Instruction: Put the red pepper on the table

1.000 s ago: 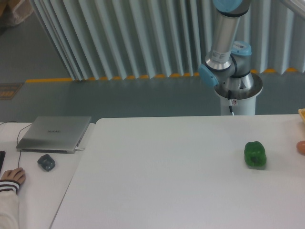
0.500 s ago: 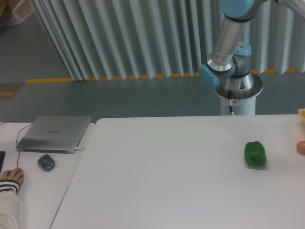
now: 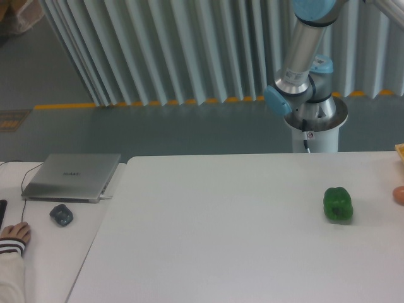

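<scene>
The large white table [image 3: 214, 227] fills the lower middle and right of the view. The red pepper is out of view. My gripper is out of view too; only the arm's lower links [image 3: 303, 44] and its white base [image 3: 314, 123] show behind the table's far edge, with the arm running out of the top right of the frame.
A green bell pepper [image 3: 338, 204] stands on the table at the right. A small orange-pink rounded object [image 3: 399, 194] sits at the right edge. On the narrower desk at the left lie a closed laptop [image 3: 72, 176], a dark mouse [image 3: 61, 214] and a person's hand [image 3: 14, 237].
The arm's upper link has swung to the right and leans more that way. The person's hand has drawn slightly left. The green pepper has not moved.
</scene>
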Action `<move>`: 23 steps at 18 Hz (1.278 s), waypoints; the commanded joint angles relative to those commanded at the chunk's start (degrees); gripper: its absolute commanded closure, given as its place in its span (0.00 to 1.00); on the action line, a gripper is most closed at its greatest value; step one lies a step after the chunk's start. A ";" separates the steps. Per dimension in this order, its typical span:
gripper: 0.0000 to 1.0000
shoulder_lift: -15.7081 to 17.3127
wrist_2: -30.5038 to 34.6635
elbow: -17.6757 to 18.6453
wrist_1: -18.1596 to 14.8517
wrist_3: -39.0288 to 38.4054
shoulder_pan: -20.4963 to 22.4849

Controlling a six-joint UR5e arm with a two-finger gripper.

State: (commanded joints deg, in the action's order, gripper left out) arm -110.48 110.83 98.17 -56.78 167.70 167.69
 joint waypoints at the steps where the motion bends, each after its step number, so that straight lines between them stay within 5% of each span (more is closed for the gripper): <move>1: 0.00 -0.09 0.00 0.00 0.17 0.00 0.00; 6: 0.01 -0.70 0.00 -0.35 1.23 -0.09 0.09; 17: 0.67 -1.85 -0.09 -0.70 2.20 -1.40 0.09; 22: 0.68 -1.15 -3.67 -3.50 1.06 -1.14 1.66; 23: 0.68 -0.62 -7.35 -4.73 -2.25 -1.49 2.71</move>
State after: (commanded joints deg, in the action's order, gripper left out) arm -111.10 103.48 93.44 -59.03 166.20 170.41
